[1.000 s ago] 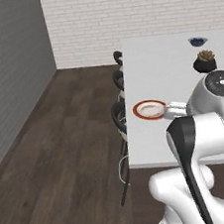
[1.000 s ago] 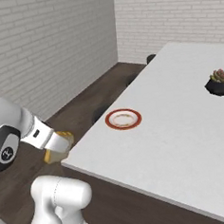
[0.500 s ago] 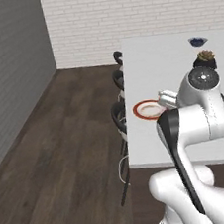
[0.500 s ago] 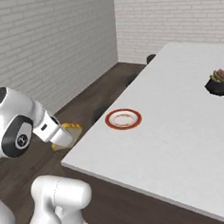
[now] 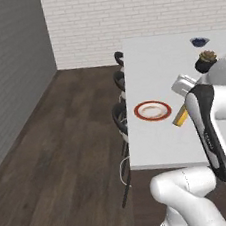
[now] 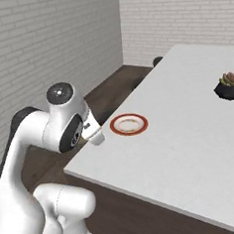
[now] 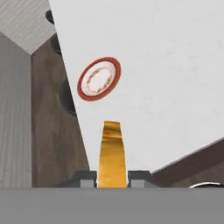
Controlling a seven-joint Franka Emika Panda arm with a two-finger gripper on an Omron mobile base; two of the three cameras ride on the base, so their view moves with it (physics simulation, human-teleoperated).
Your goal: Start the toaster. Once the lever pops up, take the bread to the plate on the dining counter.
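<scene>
- The tool (image 7: 112, 175) is closed on the bread (image 7: 112, 153); the two dark finger tips press its sides and the golden-tan slice sticks out edge-on between them, clear of any surface
- From the left base camera the bread (image 5: 180, 117) shows as a yellow-orange sliver poking out beside the white arm, above the bench (image 5: 164, 143) and just to the right of the plate (image 5: 152, 111)
- The plate — white with a red-brown rim — lies flat on the white bench, near the bench's edge on the stool side; in the hand view the plate (image 7: 99, 78) sits ahead of the slice's tip and a little to its left, apart from it
- In the right base view the arm's wrist hides the tool; the plate (image 6: 129, 124) lies just beyond it on the bench (image 6: 191, 148)
- Dark stools (image 5: 121, 115) stand along the bench's side over the wood floor (image 5: 65, 156)
- A small potted plant (image 6: 229, 85) in a black pot stands farther up the bench, well apart from the plate; a small dark bowl (image 5: 199, 40) sits beyond it
</scene>
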